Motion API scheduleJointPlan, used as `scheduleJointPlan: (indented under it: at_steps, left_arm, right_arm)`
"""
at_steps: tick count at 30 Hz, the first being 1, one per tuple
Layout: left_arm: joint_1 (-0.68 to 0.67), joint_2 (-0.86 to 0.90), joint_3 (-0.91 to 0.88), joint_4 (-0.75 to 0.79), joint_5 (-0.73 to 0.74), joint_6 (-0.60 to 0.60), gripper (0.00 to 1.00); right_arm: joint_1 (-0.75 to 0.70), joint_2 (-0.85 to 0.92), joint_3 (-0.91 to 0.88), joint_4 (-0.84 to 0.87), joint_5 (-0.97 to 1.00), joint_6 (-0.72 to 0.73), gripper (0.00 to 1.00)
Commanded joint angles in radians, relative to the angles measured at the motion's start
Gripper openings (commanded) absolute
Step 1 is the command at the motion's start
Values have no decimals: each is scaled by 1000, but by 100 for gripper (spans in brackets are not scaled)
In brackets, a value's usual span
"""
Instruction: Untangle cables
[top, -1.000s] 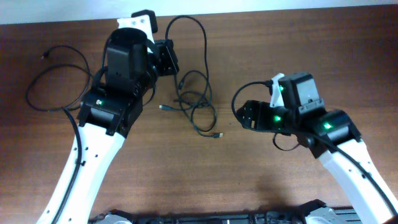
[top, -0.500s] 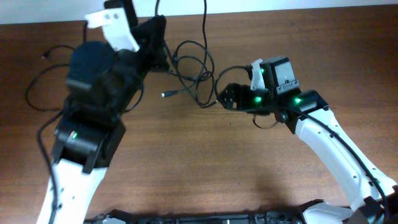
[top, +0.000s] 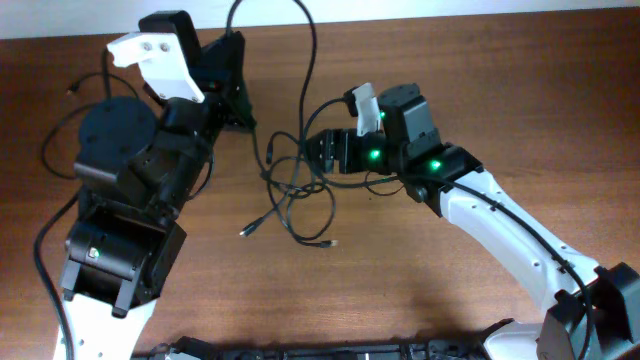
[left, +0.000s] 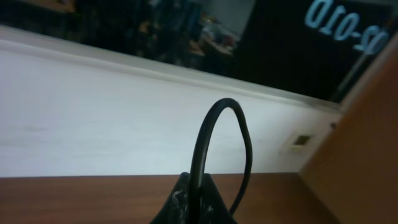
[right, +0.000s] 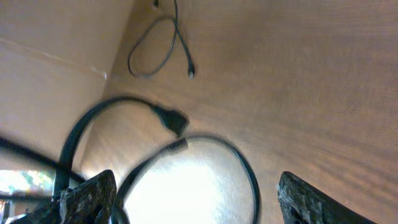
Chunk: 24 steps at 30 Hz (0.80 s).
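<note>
Pinches a thin glossy black cable (left: 204, 134) in the left gripper (left: 198, 190), splays the right gripper (right: 196, 198) over tangled loops (right: 247, 165) on wood-grain table (right: 298, 74).

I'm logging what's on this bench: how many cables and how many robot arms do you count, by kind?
Cables: 3 (left loop, lifted cable, middle tangle; the count inside the tangle is uncertain)
Robot arms: 2 (left arm, right arm)
Total: 5
</note>
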Motion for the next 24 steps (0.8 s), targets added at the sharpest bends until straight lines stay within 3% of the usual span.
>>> scheduleJointPlan:
  at_steps: [1,5,10,13,19,24]
  left_arm:
    - [0,-8,12,-42,-172,41,0]
    - [0,-8,12,-71,-200,40,0]
    - [-1,-8,12,-66,-200,-10,0]
    - [-1,-8,12,-66,-200,-68,0]
    - [-3,-14,12,-66,-154,-84,0]
    - [-3,-31,12,-55,-156,-92,0]
  right_arm:
    - [-25,3,5,-69,-14,-40,81]
    - [-71,3,5,-149,-28,-40,84]
    - [-49,3,5,-81,-209,-143,89]
    - [-5,4,5,-59,-167,-228,90]
    - [39,5,5,27,114,-214,90]
    - [49,6,5,20,75,-159,90]
